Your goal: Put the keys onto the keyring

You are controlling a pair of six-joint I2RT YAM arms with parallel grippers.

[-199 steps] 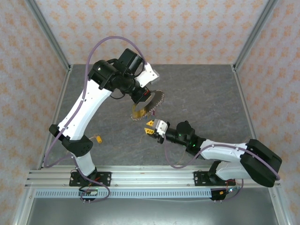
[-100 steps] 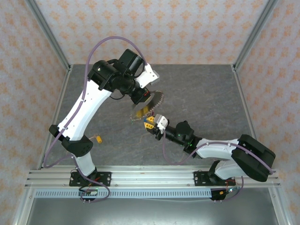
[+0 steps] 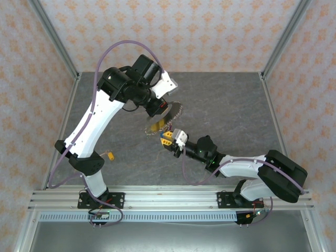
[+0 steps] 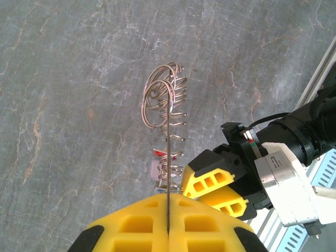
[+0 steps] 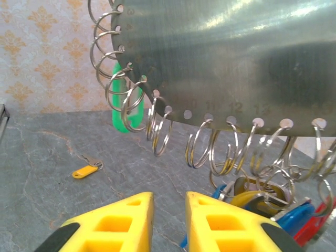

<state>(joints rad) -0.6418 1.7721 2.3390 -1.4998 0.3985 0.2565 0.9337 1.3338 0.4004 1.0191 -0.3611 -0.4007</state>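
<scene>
The keyring (image 3: 169,111) is a thin grey metal disc with small split rings (image 5: 163,130) hanging from holes along its rim. My left gripper (image 3: 159,109) is shut on it and holds it up on edge above the table; in the left wrist view the keyring (image 4: 168,152) is a thin vertical line running into my left gripper (image 4: 168,202). Keys hang from it with green (image 5: 125,100), blue (image 5: 296,218), red (image 5: 316,227) and yellow (image 5: 252,198) heads. My right gripper (image 3: 168,137) (image 5: 168,202) is open just below the rim, holding nothing.
One loose key with a yellow-orange tag (image 3: 109,155) (image 5: 85,171) lies on the grey table (image 3: 226,105), between the arms and near the left arm's base. Metal frame posts (image 3: 52,37) and patterned walls (image 3: 210,31) enclose the table.
My right gripper has moved only slightly. The left gripper and the keyring have stayed nearly still.
</scene>
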